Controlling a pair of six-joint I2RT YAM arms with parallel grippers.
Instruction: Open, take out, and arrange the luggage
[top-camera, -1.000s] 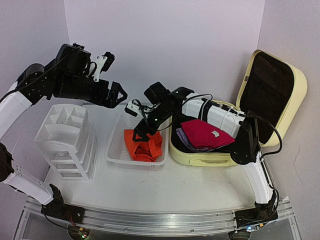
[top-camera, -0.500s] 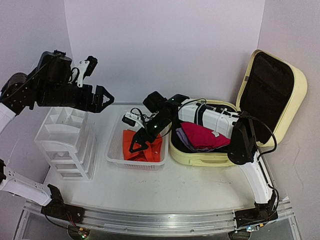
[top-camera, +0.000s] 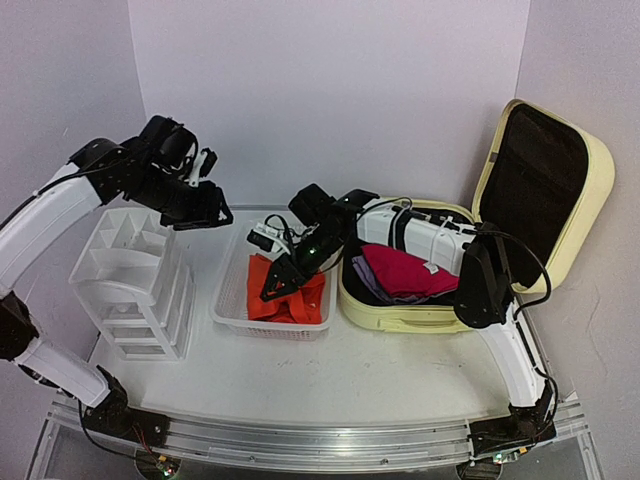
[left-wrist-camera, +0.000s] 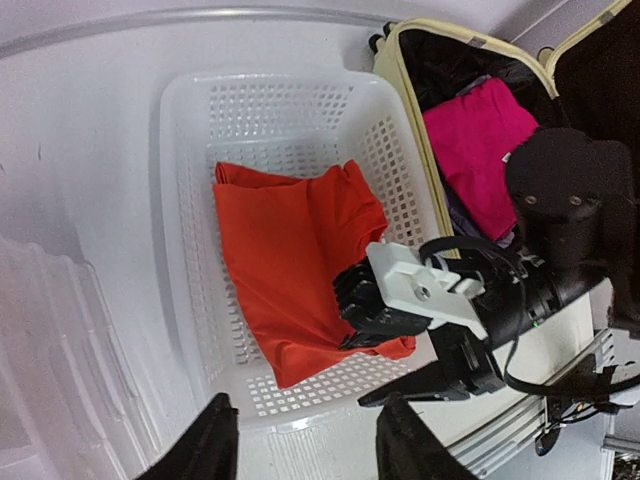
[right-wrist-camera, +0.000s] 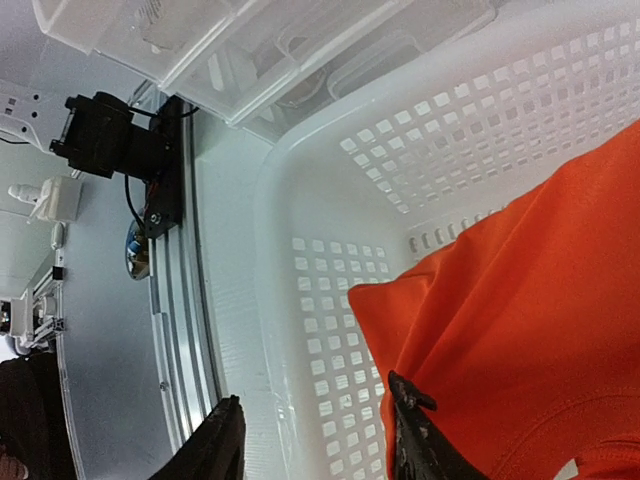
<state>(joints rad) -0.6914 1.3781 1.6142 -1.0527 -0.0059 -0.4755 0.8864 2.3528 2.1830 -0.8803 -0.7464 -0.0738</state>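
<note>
Right claw (right-wrist-camera: 315, 410) hangs low in the basket (top-camera: 228, 300), fingers apart, nothing between them, one fingertip right at the edge of the orange cloth (top-camera: 290, 300). The suitcase (top-camera: 400, 318) sits off to that claw's right, lid up, a pink garment (top-camera: 405, 270) on top inside. Its long side looks to run front to back. The right arm is far nearer, lying across the opening and hiding part of the load. Left claw (left-wrist-camera: 305, 420), open and empty, hovers above the drawer unit (top-camera: 130, 270), well away. What lies under the pink is hard to make out.
</note>
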